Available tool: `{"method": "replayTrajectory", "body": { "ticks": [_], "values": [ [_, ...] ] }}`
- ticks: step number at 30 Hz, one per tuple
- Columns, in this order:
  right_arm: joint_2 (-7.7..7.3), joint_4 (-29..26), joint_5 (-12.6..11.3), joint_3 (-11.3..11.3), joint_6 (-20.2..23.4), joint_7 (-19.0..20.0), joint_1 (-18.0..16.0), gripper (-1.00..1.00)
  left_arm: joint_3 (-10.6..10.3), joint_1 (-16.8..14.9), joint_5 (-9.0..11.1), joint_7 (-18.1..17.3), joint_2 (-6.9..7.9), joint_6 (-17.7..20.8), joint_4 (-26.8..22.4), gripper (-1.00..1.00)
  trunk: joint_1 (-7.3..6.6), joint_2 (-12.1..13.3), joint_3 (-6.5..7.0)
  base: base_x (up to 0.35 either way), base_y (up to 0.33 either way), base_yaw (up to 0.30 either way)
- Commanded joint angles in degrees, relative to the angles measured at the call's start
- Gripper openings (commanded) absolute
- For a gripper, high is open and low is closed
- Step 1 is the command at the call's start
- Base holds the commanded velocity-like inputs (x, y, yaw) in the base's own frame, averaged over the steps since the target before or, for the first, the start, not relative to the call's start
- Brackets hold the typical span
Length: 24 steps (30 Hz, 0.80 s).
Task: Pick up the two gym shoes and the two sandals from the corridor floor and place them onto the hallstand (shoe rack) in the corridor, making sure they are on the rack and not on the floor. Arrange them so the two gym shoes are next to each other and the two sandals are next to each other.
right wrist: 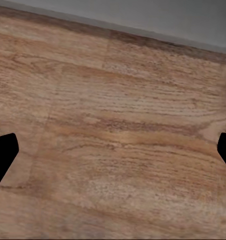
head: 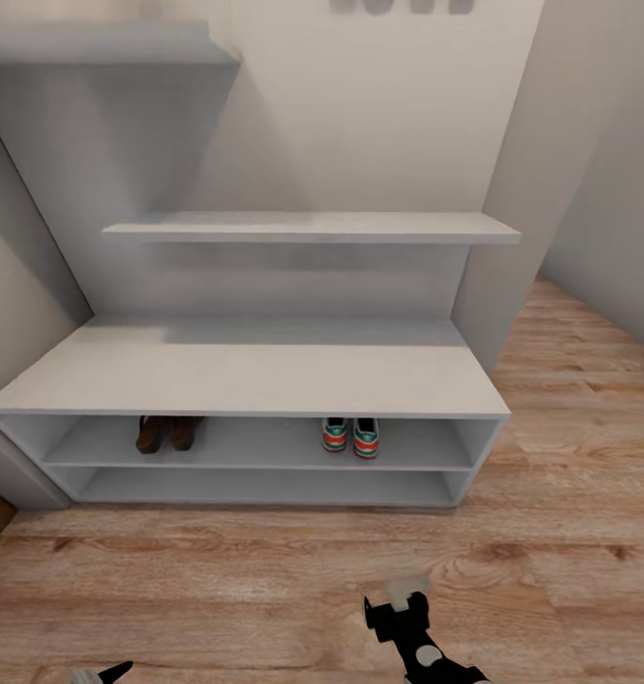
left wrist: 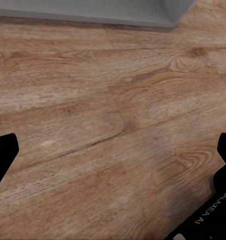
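On the hallstand's [head: 246,375] upper shelf row, 2 sandals [head: 168,433] are seen side by side at left, 2 gym shoes [head: 350,436] together at right, above the corridor floor [head: 265,570].

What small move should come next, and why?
Probably none beyond keeping both arms back: the sandals sit side by side on the rack's upper shelf, the gym shoes likewise, and both grippers, left and right, are open over bare floor.

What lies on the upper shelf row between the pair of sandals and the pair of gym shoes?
Nothing: in the head view, the upper shelf row is bare between the sandals and the gym shoes.
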Motion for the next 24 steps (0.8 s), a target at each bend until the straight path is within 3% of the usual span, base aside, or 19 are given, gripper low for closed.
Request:
{"method": "replayTrajectory", "body": {
  "ticks": [1, 7, 17, 18, 19, 21, 23, 24],
  "values": [
    [-0.41, 0.07, 0.53, 0.21, -0.22, -0.48, 0.46, 1.0, 0.13, -0.04, 0.04, -0.22, -0.01, -0.2, 0.07, 1.0, -0.23, 0.4, 0.14, 0.0, 0.0, 0.0],
    [-3.09, 0.09, 0.59, 0.2, -3.43, -0.33, 3.76, 1.0, 0.17, -0.04, 0.06, 0.41, -0.01, -0.21, 0.07, 1.0, -1.55, 2.8, 1.22, 0.0, 0.0, 0.0],
    [-8.66, 0.16, 0.65, 0.19, -11.55, 1.78, 10.46, 1.0, 0.14, -0.04, 0.09, 4.98, -0.06, -0.32, 0.15, 1.0, -3.75, 6.81, 3.02, 0.0, 0.0, 0.0],
    [-10.91, 0.16, 0.66, 0.19, -13.21, 4.3, 12.64, 1.0, 0.13, -0.04, 0.13, 5.51, -0.08, -0.3, 0.15, 1.0, -3.97, 7.22, 3.19, 0.0, 0.0, 0.0],
    [-11.99, 0.16, 0.64, 0.19, -13.69, 6.1, 13.6, 1.0, 0.13, -0.04, 0.17, 5.76, -0.09, -0.29, 0.15, 1.0, -4.19, 7.62, 3.37, 0.0, 0.0, 0.0],
    [-12.88, 0.13, 0.63, 0.19, -14.01, 8.21, 14.28, 1.0, 0.15, -0.04, 0.25, 6.06, -0.09, -0.29, 0.18, 1.0, -4.63, 8.42, 3.73, 0.0, 0.0, 0.0],
    [-14.42, 0.1, 0.5, 0.13, -14.37, 14.29, 15.17, 1.0, 0.2, -0.04, 0.42, 7.67, -0.11, -0.32, 0.78, 1.0, -5.07, 9.22, 4.09, 0.0, 0.0, 0.0],
    [-14.56, 0.1, 0.49, 0.13, -14.37, 14.88, 15.24, 1.0, 0.21, -0.04, 0.44, 8.02, -0.14, -0.33, 0.9, 1.0, -5.29, 9.62, 4.27, 0.0, 0.0, 0.0]
  ]
}}
